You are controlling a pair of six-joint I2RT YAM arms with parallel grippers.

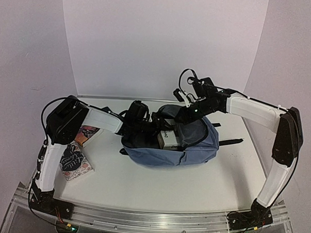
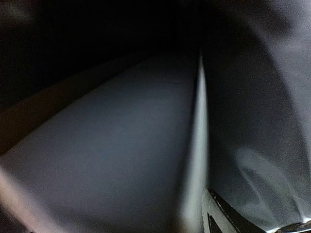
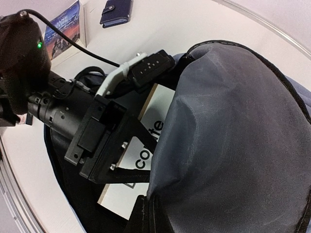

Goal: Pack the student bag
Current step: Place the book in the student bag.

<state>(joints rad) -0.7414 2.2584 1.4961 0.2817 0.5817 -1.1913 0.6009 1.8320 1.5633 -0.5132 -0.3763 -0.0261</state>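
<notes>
White walls close in a pale worktop (image 1: pixel 157 189), where the student bag (image 1: pixel 195 152) lies at the middle with its mouth gaping. The left arm (image 1: pixel 101 119) stretches low and nearly level from its raised elbow, its wrist buried in that mouth. The left jaws stand parted inside the bag, over a white book (image 3: pixel 127 196) lying there. Its wrist camera sees the blurred book close up, beside dim fabric. The right arm (image 1: pixel 251 110) rises tall from its base, folds at the elbow and reaches leftward over the bag. The right jaws are closed on the bag's far rim, with the fabric drawn up in a dome. A patterned book (image 1: pixel 73 164) and a second book (image 1: pixel 86 134) lie on the worktop near the left arm.
</notes>
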